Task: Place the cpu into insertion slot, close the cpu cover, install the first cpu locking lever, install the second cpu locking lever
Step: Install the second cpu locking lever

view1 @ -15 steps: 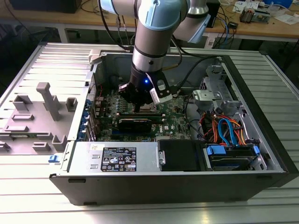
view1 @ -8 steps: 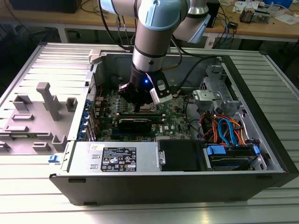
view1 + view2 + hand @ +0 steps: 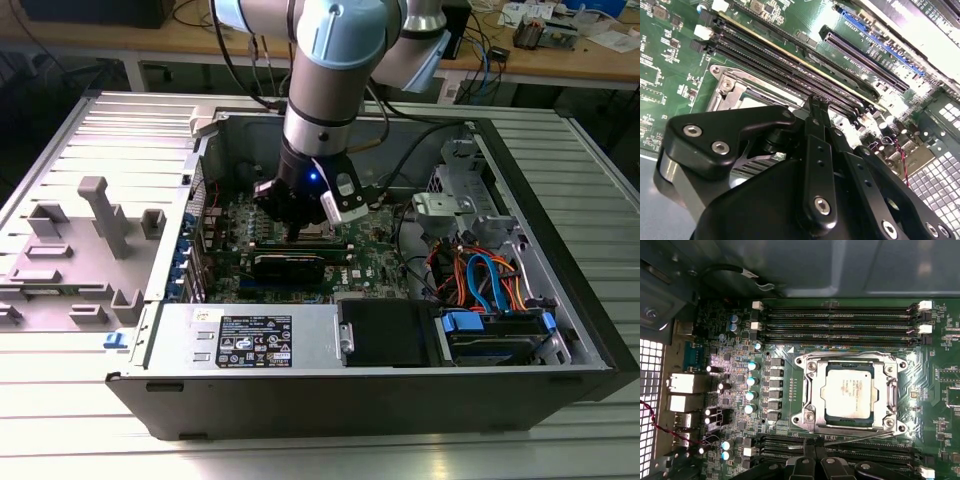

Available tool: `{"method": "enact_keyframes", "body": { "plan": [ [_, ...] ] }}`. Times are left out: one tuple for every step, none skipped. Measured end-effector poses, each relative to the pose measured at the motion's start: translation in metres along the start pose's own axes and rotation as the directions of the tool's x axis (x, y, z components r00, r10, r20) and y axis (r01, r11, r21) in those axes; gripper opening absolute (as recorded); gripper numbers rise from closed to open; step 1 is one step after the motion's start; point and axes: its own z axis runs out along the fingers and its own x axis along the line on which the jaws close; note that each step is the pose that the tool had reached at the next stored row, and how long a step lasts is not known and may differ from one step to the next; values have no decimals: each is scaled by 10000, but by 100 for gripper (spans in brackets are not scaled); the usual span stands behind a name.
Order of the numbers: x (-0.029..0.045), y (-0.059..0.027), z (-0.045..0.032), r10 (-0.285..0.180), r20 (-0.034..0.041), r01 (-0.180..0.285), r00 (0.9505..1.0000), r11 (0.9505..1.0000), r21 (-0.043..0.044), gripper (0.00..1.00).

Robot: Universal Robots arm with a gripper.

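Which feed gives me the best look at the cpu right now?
The first wrist view: the cpu lies face-on, unobstructed, in its socket. In the second wrist view the gripper covers most of the socket; in the exterior view the arm blocks that spot.

You're looking at a ribbed grey metal worktop (image 3: 90, 420); far behind it, a cluttered wooden bench (image 3: 560, 55) runs under even light.

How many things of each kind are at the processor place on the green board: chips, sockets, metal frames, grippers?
chip: 1
socket: 1
metal frame: 1
gripper: 1
Total: 4
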Motion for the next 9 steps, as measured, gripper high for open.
{"method": "enact_keyframes", "body": {
  "plan": [
    [-1,0,11,-33,0,33,10000,10000,-54,11],
    [-2,-1,17,-76,1,76,10000,9999,-95,11],
    [7,0,20,-141,4,141,9999,9997,-180,11],
    [17,0,22,-221,1,221,9998,9995,-214,11],
    [24,0,24,-264,0,264,9997,9994,-230,11],
    [32,1,25,-314,-2,314,9995,9992,-240,11],
    [35,-3,28,-363,-3,363,9993,9991,-235,11],
    [41,-6,29,-385,-5,385,9993,9990,-231,11],
    [46,-9,31,-413,-6,413,9991,9989,-234,11]
  ]
}}
